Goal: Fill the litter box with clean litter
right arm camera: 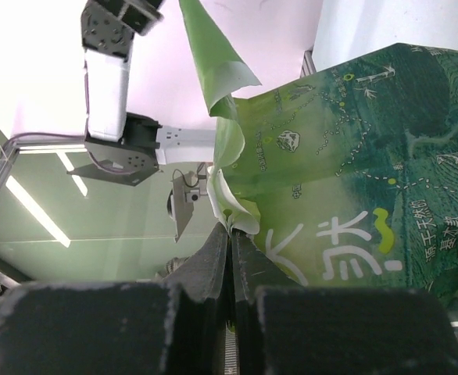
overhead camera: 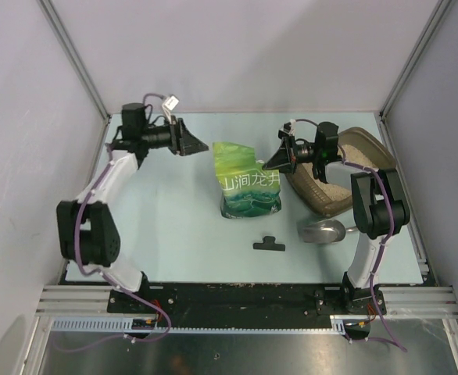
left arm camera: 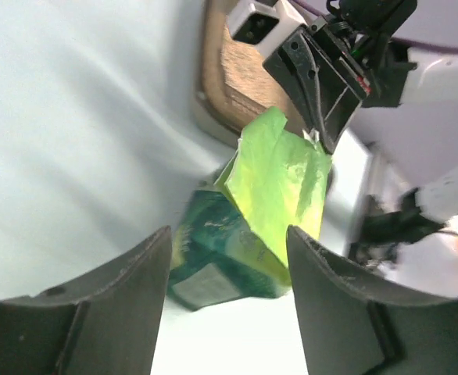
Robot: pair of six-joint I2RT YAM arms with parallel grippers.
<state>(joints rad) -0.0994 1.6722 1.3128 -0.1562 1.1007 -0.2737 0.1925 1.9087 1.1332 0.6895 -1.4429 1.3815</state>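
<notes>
At right, shallow brown litter box [overhead camera: 327,201]

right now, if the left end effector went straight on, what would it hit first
Probably the green bag, dead ahead between the open fingers of the left end effector; depth is unclear.

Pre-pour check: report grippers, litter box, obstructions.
Left gripper open, off green printed pouch bag. Right gripper shut on bag's top edge. Shallow brown plastic litter box beside it, right arm overhead.
</notes>
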